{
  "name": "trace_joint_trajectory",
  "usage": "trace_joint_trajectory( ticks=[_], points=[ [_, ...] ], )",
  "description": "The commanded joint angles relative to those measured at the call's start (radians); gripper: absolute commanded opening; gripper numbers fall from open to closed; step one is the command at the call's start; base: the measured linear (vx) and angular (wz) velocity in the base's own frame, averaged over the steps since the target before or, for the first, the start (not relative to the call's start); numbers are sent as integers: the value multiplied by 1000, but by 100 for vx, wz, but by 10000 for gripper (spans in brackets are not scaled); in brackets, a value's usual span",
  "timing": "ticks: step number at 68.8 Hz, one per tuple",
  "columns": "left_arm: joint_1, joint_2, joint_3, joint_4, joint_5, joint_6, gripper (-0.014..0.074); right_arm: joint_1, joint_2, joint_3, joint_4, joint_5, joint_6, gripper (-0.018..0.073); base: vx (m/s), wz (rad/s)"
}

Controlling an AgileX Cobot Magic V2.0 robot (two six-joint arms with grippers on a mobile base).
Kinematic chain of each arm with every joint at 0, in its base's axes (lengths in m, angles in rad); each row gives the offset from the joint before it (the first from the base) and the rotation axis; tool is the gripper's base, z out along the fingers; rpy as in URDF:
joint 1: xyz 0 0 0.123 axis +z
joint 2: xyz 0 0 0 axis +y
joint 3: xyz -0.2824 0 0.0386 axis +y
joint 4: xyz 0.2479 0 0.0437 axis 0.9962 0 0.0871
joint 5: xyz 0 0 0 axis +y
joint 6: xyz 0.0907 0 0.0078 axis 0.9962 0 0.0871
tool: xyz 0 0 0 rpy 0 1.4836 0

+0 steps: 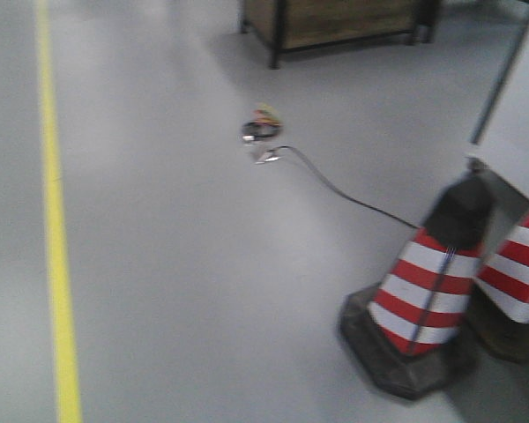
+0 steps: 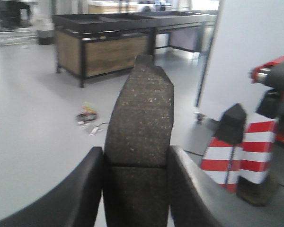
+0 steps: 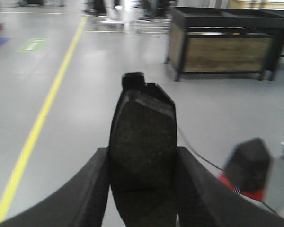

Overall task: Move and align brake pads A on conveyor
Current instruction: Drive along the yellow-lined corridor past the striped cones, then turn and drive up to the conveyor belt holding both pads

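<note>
In the left wrist view a dark-grey brake pad (image 2: 139, 113) with a centre groove stands lengthwise between the black fingers. My left gripper (image 2: 136, 156) is shut on its lower half. In the right wrist view a second brake pad (image 3: 142, 123), black backing plate behind it, is held the same way, with my right gripper (image 3: 142, 156) shut on it. Both pads hang above the grey floor. A red-framed corner of the conveyor (image 2: 274, 75) shows at the right edge of the left wrist view. The front view shows no gripper and no pad.
Red-and-white traffic cones (image 1: 423, 300) on black bases stand at the right, beside a pale panel (image 1: 520, 115). A black-framed wooden bench (image 1: 335, 22) is farther off. A cable and a small device (image 1: 261, 132) lie on the floor. A yellow line (image 1: 57, 247) runs along the left.
</note>
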Motion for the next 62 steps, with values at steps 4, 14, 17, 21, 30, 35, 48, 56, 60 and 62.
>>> trace_joint_trajectory(
  ticks=[4,14,17,21,30,35,48,56,60,62],
  points=[
    [-3,13,-24,8,-95,-3,-6,-7,13,-28,3,-93,-5,-2,21,-97],
    [-3,13,-24,8,-95,-3,-6,-7,13,-28,3,-93,-5,-2,19,-98],
    [-3,13,-24,8,-95,-3,-6,-7,13,-28,3,-93,-5,-2,19,-95],
    [-3,13,-24,8,-95,-3,-6,-7,13,-28,3,-93,-5,-2,19,-93],
    [-3,13,-24,8,-95,-3,-6,-7,13,-28,3,-92,-5,-2,19,-89],
    [-3,13,-24,8,-95,-3,-6,-7,13,-28,3,-92,-5,-2,19,-84],
    [-3,13,-24,8,-95,-3,-6,-7,13,-28,3,-92,-5,-2,19,-80],
    [-3,13,-24,8,-95,-3,-6,-7,13,-28,3,-92,-5,-2,18,-81],
    [-3,13,-24,8,-95,-3,-6,-7,13,-28,3,-92,-5,-2,17,-83],
    [-3,13,-24,8,-95,-3,-6,-7,13,-28,3,-92,-5,-2,16,-83]
  ],
)
